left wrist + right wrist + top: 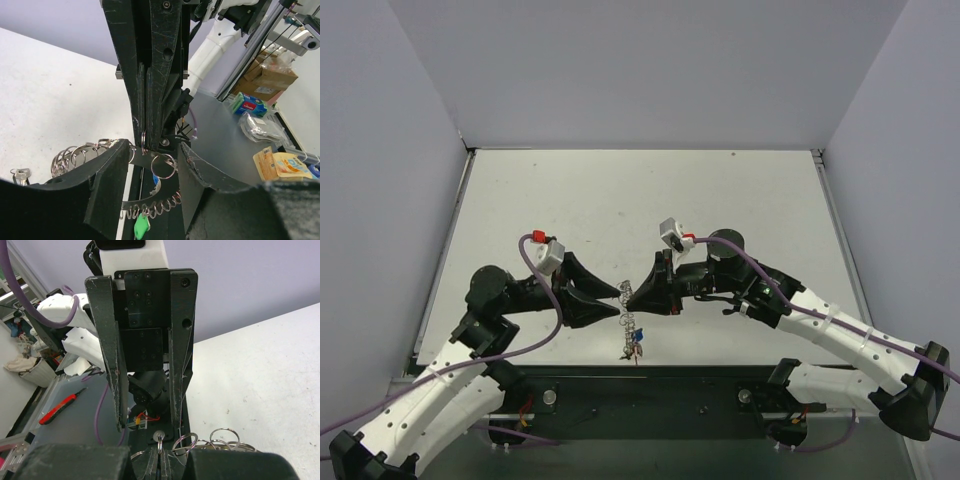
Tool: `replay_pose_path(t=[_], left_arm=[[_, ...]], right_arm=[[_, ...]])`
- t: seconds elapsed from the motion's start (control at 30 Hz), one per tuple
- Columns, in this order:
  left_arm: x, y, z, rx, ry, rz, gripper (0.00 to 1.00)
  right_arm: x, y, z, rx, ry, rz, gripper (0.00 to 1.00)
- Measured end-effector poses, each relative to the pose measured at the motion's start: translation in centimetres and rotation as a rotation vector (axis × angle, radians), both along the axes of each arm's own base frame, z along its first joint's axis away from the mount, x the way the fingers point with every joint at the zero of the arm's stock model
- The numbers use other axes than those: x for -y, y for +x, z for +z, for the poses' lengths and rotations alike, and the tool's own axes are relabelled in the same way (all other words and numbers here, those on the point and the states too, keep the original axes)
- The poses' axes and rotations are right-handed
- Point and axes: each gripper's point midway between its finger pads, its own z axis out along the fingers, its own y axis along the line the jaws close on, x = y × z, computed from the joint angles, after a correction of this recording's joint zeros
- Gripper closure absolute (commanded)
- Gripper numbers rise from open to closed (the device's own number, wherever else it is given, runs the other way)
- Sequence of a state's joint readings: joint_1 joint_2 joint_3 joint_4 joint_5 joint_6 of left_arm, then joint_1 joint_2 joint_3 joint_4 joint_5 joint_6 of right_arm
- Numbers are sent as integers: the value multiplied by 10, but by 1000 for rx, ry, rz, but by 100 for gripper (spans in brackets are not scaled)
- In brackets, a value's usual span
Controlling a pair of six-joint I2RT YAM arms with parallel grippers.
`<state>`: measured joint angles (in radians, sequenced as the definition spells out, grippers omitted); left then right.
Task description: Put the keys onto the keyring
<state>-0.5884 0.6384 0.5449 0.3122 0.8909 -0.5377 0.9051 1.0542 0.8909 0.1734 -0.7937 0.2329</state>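
The keyring [629,322] hangs between the two fingertips over the near middle of the table. Its coiled rim [150,209] carries a green key [141,226], a blue key [156,180] and small split rings [225,435]. Blue and red keys [637,346] dangle at its bottom. My right gripper [626,294] is shut on one small ring [159,439] of the keyring; its fingers [150,100] are pressed together. My left gripper [612,298] faces it, jaws half open, with the ring seen in the gap [152,150].
The white table [640,200] is walled at the back and on both sides. The black base plate [640,395] lies in front of the hanging keys. Off the table are a red-handled tool [62,407] and boxes and packets [265,75].
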Motion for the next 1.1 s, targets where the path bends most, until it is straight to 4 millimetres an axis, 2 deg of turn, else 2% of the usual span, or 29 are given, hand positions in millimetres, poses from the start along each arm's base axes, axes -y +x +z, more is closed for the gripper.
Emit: replay_pose_path(t=[0.23,0.67,0.83,0.9,1.1], left_arm=[[1,1,0,11,11,0,56],[10,1,-9,-16,32,-17,58],[15,1,-13,-20,47,-23,75],[16,2,-13,-19,52,-20,77],[16,4,-12,-7,53,-3,76]], right_arm=[[0,-1,2,2,4,2,100],[2,-2,7,11,19,2,100],[3,-2,7,4,17,0,100],[4,-2,7,-3,17,0,100],[4,-3,9,-9,22,5,100]])
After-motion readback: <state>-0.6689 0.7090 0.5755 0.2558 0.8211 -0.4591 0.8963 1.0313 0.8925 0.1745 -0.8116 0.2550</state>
